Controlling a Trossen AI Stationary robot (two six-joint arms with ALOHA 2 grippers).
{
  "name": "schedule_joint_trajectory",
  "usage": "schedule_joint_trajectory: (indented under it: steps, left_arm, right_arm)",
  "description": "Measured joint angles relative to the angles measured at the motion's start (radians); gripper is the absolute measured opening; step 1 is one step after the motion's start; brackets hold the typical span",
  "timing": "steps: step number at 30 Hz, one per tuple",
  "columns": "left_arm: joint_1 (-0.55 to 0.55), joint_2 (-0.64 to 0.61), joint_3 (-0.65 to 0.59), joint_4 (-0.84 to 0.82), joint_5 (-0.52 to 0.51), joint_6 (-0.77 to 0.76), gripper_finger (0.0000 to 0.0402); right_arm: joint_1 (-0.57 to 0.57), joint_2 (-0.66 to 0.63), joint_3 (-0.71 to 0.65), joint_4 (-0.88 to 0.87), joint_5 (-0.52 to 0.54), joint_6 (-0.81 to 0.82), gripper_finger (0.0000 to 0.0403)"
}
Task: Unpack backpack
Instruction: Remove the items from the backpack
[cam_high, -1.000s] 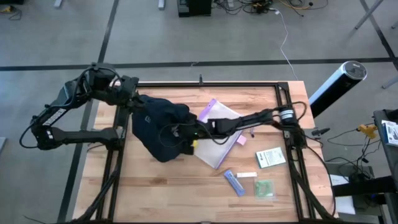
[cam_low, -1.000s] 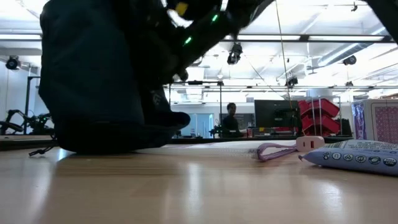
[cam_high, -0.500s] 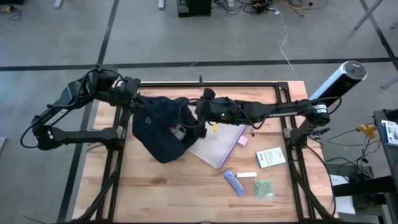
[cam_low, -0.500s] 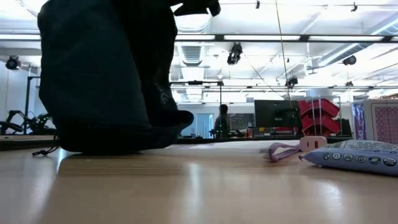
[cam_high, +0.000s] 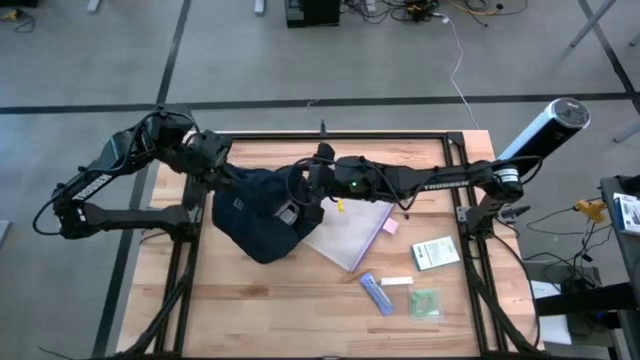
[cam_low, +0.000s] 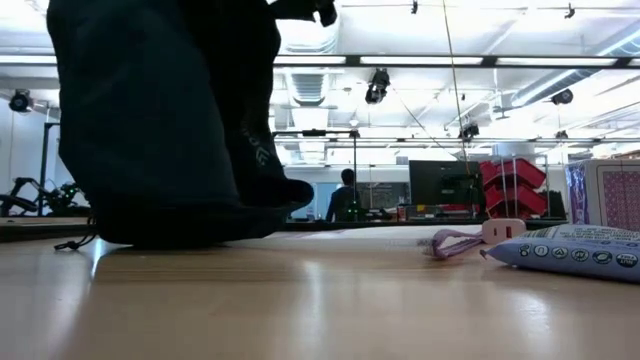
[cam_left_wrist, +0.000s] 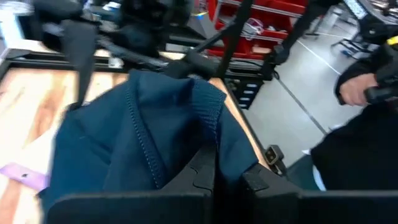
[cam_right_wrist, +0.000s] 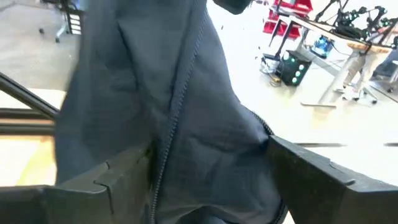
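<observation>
The dark navy backpack (cam_high: 255, 215) stands at the table's left middle, its base on the wood (cam_low: 170, 225) and its top drawn up. My left gripper (cam_high: 212, 165) is shut on its upper far-left part. My right gripper (cam_high: 305, 185) hovers open, high against the backpack's right side. In the right wrist view its fingers (cam_right_wrist: 210, 149) stand wide apart, with zipped backpack fabric (cam_right_wrist: 174, 93) between and beyond them. My left gripper pinches a raised fold of the backpack's fabric beside a ribbed seam (cam_left_wrist: 208, 149) between its two fingers. It comes from the table's far left, slanting slightly down. The backpack hangs below the hold with its base on the table. My right gripper's open fingers flank the fabric; whether they touch it, I cannot tell.
A clear purple-edged pouch (cam_high: 350, 230) lies right of the backpack. Nearer the right front are a card box (cam_high: 435, 253), a blue packet (cam_high: 378, 292), a white strip (cam_high: 397, 281) and a green packet (cam_high: 425, 303). Black frame rails (cam_high: 330, 137) edge the table. A person (cam_left_wrist: 367, 93) stands beyond it.
My right gripper has risen from low at the backpack's near right side and moved toward the table's far edge, then held there high beside the backpack's top. My left gripper has turned slightly in place, still shut on the fabric. The backpack's base has stayed on the table.
</observation>
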Motion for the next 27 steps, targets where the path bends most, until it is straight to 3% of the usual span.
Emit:
schedule_joint_trajectory:
  steps: [9, 15, 21, 25, 27]
  left_arm:
    - [-0.026, 0.061, 0.000, 0.016, -0.027, 0.009, 0.0018]
    - [-0.026, 0.043, 0.013, -0.053, -0.222, -0.033, 0.0043]
    - [-0.026, 0.007, 0.123, -0.152, -0.248, -0.038, 0.0068]
    - [-0.026, -0.007, 0.198, -0.205, -0.261, -0.062, 0.0090]
    - [-0.026, -0.013, 0.227, -0.239, -0.313, -0.066, 0.0102]
  right_arm:
    - [0.001, 0.000, 0.000, -0.022, -0.024, -0.068, 0.0022]
    - [0.014, -0.022, -0.001, -0.089, -0.018, -0.099, 0.0003]
    - [0.028, -0.088, -0.001, -0.139, 0.083, -0.161, 0.0001]
    - [0.030, -0.123, -0.001, -0.125, 0.087, -0.194, 0.0001]
    - [0.034, -0.137, -0.001, -0.123, 0.084, -0.195, 0.0000]
